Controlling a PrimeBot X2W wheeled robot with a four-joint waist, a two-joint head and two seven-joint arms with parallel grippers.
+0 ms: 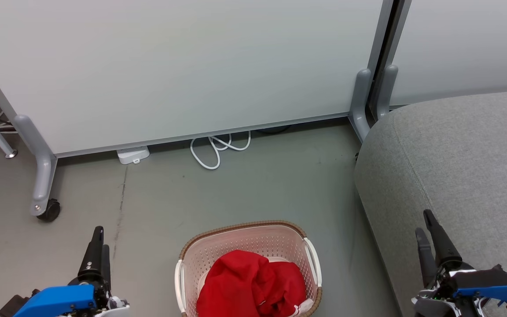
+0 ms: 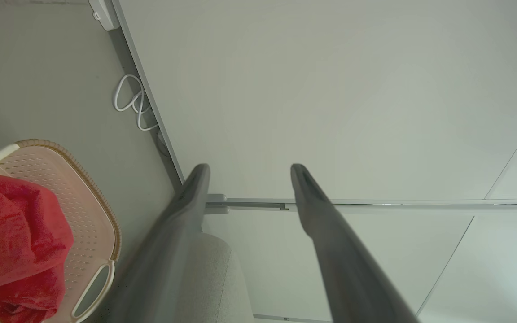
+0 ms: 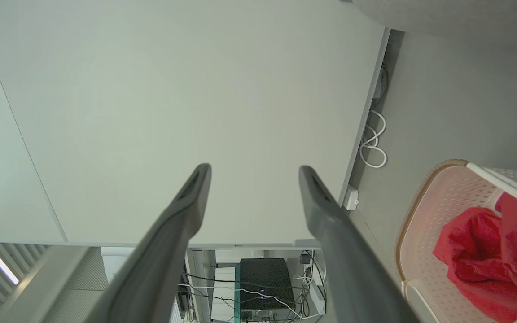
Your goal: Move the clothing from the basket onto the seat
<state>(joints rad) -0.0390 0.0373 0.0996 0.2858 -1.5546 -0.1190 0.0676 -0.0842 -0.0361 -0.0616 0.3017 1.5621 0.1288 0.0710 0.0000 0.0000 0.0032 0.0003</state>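
Note:
The cream perforated basket (image 1: 240, 225) with a brown rim stands on the grey floor at the bottom centre. Red clothing (image 1: 244, 281) lies bunched inside it. The big grey seat (image 1: 456, 167) fills the right side, its rounded edge close to the basket. My left gripper (image 1: 100, 240) hovers left of the basket, open and empty. My right gripper (image 1: 424, 224) is over the seat's front part, fingers apart with nothing between them. In the left wrist view, the left gripper (image 2: 247, 168) faces the white panel, with basket (image 2: 88, 188) and clothing (image 2: 11, 233) alongside. The right gripper (image 3: 254, 168) does likewise, beside basket (image 3: 424, 211) and clothing (image 3: 487, 251).
White partition panels (image 1: 183, 66) stand behind on grey feet, with a black caster (image 1: 51, 210) at the left. A looped white cable (image 1: 214, 149) and a white power strip (image 1: 133, 154) lie at the panel's base. Bare floor separates the basket from the panels.

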